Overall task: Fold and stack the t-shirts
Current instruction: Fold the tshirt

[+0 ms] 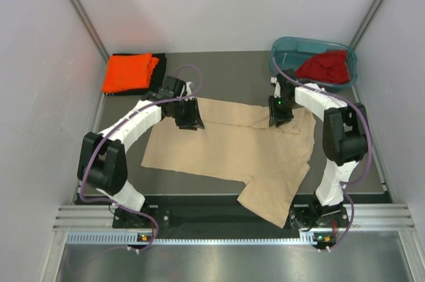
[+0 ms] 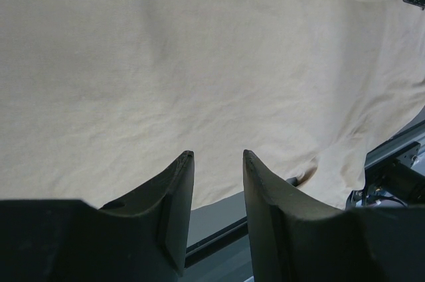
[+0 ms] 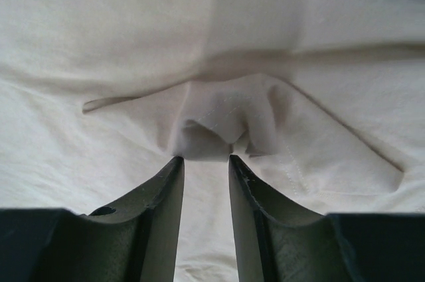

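Black fingers of the left gripper [image 2: 216, 154] stand part-way apart with nothing between them, tips just over the far left edge of the beige-tan t-shirt [image 1: 226, 146]. The right gripper [image 3: 204, 158] shows a similar narrow gap. A small raised pucker of the same cloth sits right at its tips, and cloth shows between the fingers.

The shirt lies flat on the table [image 1: 232, 73] with its long axis running left to right. Its body stretches from both grippers back toward the arm bases, and one corner droops past the near edge on the right. Each arm is at its own end of the far edge, so neither is nearer. Any fold probably has to draw that edge toward the bases.

Farther out, the orange t-shirt [image 1: 129, 71] rests folded on the black t-shirt [image 1: 161, 58] at far left. The dark red t-shirt [image 1: 325, 66] sits in the teal tub [image 1: 282, 46] at far right. No brand, label or writing can be read.
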### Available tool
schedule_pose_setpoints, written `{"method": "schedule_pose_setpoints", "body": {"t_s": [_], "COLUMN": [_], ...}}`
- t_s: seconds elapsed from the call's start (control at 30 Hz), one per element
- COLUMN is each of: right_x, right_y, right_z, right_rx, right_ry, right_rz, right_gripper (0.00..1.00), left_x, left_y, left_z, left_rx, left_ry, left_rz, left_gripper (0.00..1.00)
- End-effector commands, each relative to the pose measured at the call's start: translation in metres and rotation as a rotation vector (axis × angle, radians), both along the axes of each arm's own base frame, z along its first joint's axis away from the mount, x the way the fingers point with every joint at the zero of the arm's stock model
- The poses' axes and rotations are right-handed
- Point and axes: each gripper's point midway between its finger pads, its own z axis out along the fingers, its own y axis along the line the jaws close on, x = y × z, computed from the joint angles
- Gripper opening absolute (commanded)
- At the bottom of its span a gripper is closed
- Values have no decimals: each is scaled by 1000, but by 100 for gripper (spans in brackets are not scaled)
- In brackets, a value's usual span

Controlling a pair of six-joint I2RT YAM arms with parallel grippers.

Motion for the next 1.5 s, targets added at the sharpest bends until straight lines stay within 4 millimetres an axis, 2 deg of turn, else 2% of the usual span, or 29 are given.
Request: {"method": "schedule_pose_setpoints", "body": {"t_s": [0.0, 0.2, 0.33, 0.57, 0.7, 0.83, 0.97, 1.0, 1.13, 1.27, 1.33, 1.47], "right_x": [20, 19, 17, 9, 4, 0, -17, -25, -53, -76, -81, -90], "right_y": [-6, -4, 3, 15, 16, 16, 26, 29, 45, 57, 65, 69], "right_z": [4, -4, -6, -7, -11, -1, 14, 20, 31, 39, 50, 51], "right_rx": [25, 65, 106, 179, 188, 196, 269, 289, 385, 461, 491, 520], "right_ry": [-39, -20, -13, 16, 34, 40, 82, 94, 164, 222, 222, 253], "right_rz": [-37, -36, -31, -30, -42, -63, -96, -122, -183, -262, -300, -403], "right_gripper": [34, 34, 31, 28, 21, 4, 0, 0, 0, 0, 0, 0], "left_x": [0, 2, 15, 47, 60, 77, 96, 102, 117, 125, 127, 127], "left_y": [2, 4, 12, 45, 57, 66, 76, 78, 88, 95, 96, 102], "left_z": [15, 15, 19, 29, 27, 16, -3, -12, -27, -31, -31, -31], "left_rx": [-14, -8, -2, -36, -15, 14, 42, 47, 48, 50, 57, 72], "left_ry": [-37, -42, -51, -64, -64, -61, -54, -44, -30, -38, -47, -61], "left_rz": [4, 10, 32, 122, 148, 180, 208, 214, 241, 243, 234, 227], "left_gripper": [40, 40, 40, 41, 41, 40, 40, 40, 40, 39, 39, 39]}}
